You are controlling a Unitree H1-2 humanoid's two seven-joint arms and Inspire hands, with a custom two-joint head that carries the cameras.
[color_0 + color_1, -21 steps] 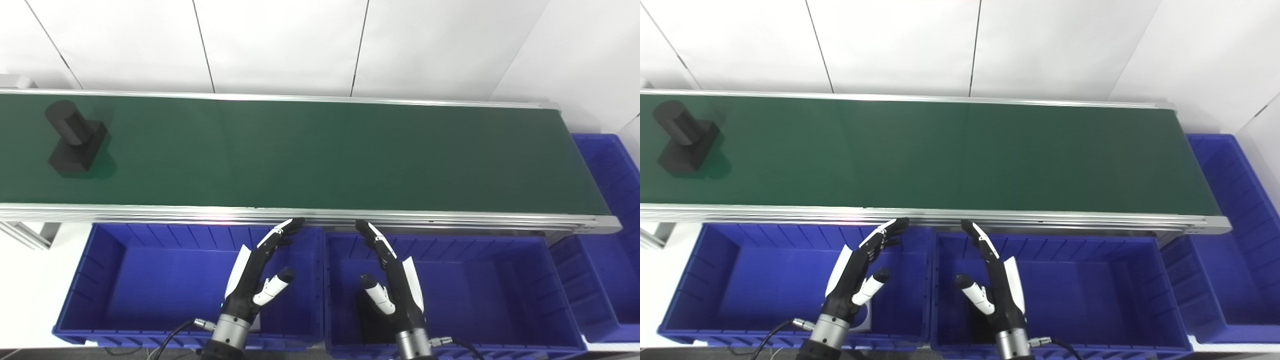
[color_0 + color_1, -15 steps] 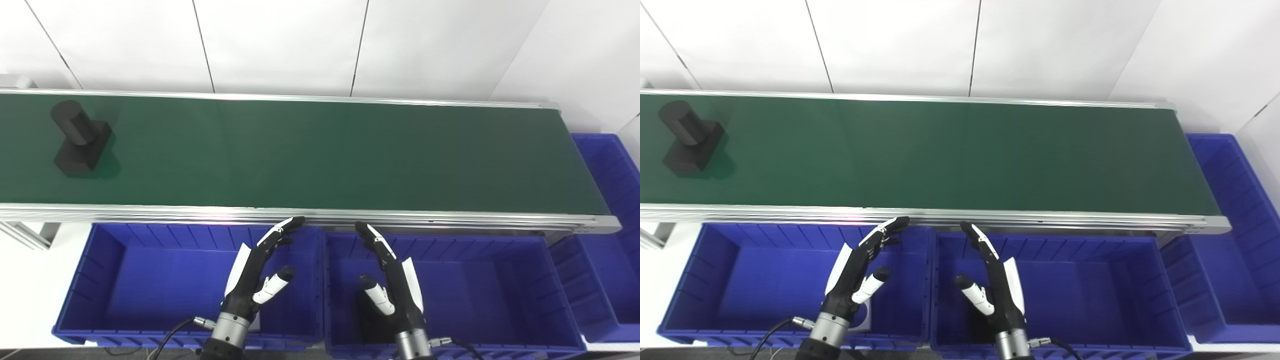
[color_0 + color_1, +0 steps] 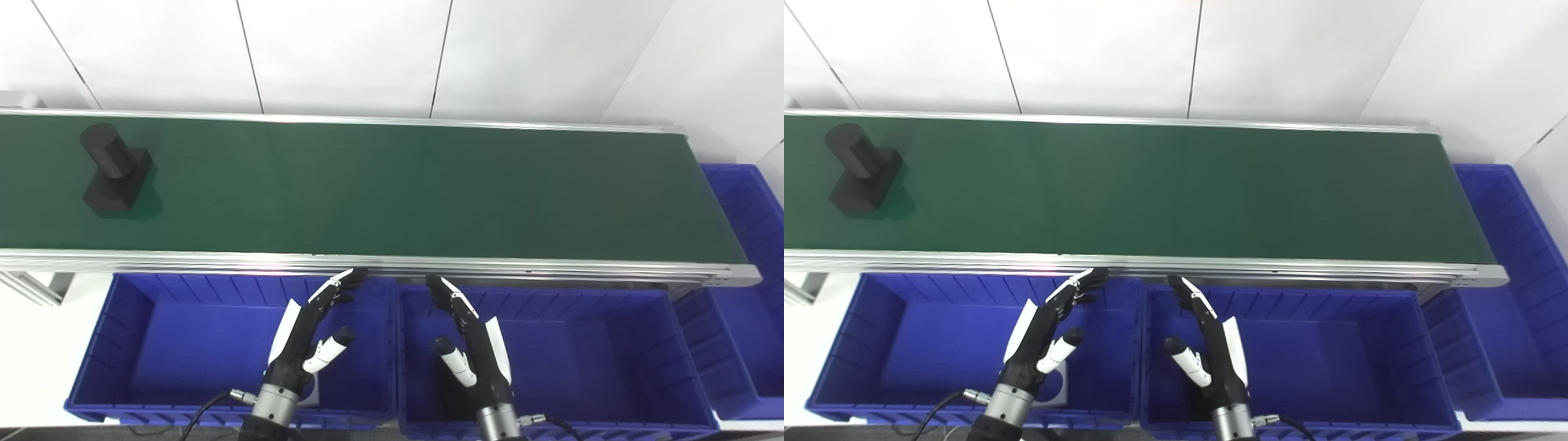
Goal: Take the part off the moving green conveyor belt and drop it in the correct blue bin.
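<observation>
A black part point(image 3: 115, 169), a short cylinder on a square base, rides the green conveyor belt point(image 3: 392, 190) at its far left. My left hand point(image 3: 309, 334) hovers open over the left blue bin point(image 3: 122, 318), far to the right of the part and below the belt's near rail. My right hand point(image 3: 471, 343) is open too, held above the middle blue bin point(image 3: 612, 355). Neither hand holds anything. The palms face each other with fingers stretched toward the belt.
A third blue bin point(image 3: 750, 257) sits at the belt's right end. A white flat piece point(image 3: 1056, 383) lies in the left bin, partly hidden by my left hand. A dark object point(image 3: 450, 392) lies in the middle bin behind my right hand. White wall panels stand behind the belt.
The black part has travelled right along the belt. Both hands have shifted slightly left and lower, staying open.
</observation>
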